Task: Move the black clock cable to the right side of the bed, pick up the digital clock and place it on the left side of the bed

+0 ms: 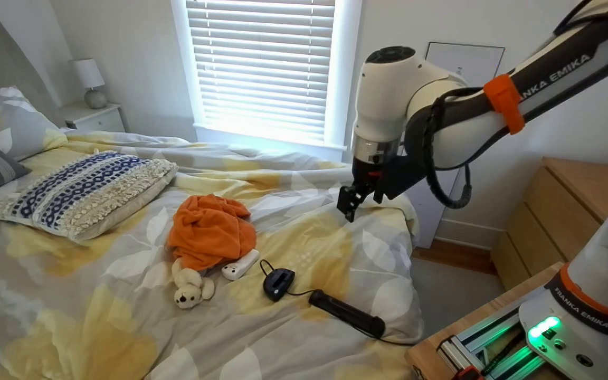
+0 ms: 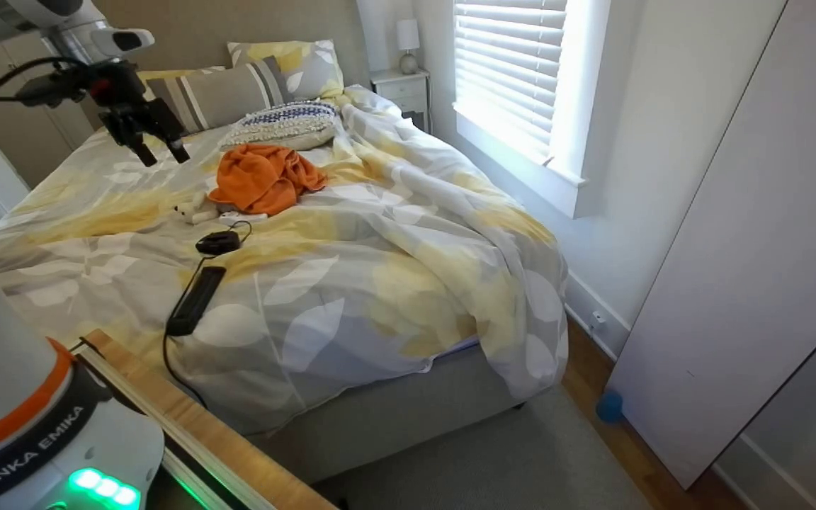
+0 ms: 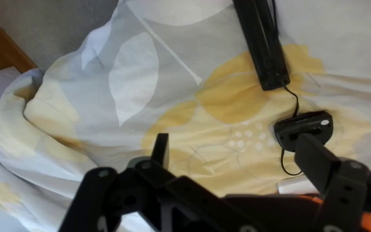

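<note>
"Wrist view: what does the tool have?"

"Nothing. Its fingers are spread wide, with only the bed showing between them. The black clock cable lies beyond one fingertip, which hides an edge of its plug from this angle. The digital clock lies farther ahead of the tool."

"In an exterior view, is the tool touching either?"

"No, it hangs in the air, well apart from both. The plug is lower than the tool, near a white handheld thing and an orange cloth; the clock is lower too."

"How will the cable handle?"

"Light, I'd guess: limp cord, hard plug. I'd pinch the plug across its narrow side, since the thin cord could slip through. The soft bedding will probably give if the tool presses down."

"And the clock, in an exterior view?"

"There the clock again lies below the tool. It looks long, stiff and smooth, so probably a little slippery. Clamp it across its width, near the middle, so neither end dips, and squeeze gently in case the casing is fragile."

"Any snag?"

"The cord runs right up to the clock and alongside it. I can't tell whether they're joined, so moving one may drag the other."
</note>
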Robot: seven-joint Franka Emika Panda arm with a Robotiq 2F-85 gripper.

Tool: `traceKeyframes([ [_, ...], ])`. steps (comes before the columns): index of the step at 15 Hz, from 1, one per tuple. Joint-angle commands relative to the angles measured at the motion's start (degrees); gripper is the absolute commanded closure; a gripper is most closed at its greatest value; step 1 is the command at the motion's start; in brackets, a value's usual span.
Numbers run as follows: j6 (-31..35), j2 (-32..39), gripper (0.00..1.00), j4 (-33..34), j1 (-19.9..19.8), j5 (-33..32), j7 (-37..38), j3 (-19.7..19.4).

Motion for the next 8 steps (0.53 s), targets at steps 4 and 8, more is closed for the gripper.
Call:
traceKeyframes([
  [4, 7.77, 22.72, 0.0, 10.8, 4.51, -20.27, -0.04, -8.55],
  [8, 12.07, 24.31, 0.0, 10.01, 7.85, -11.53, -7.71, -14.06],
])
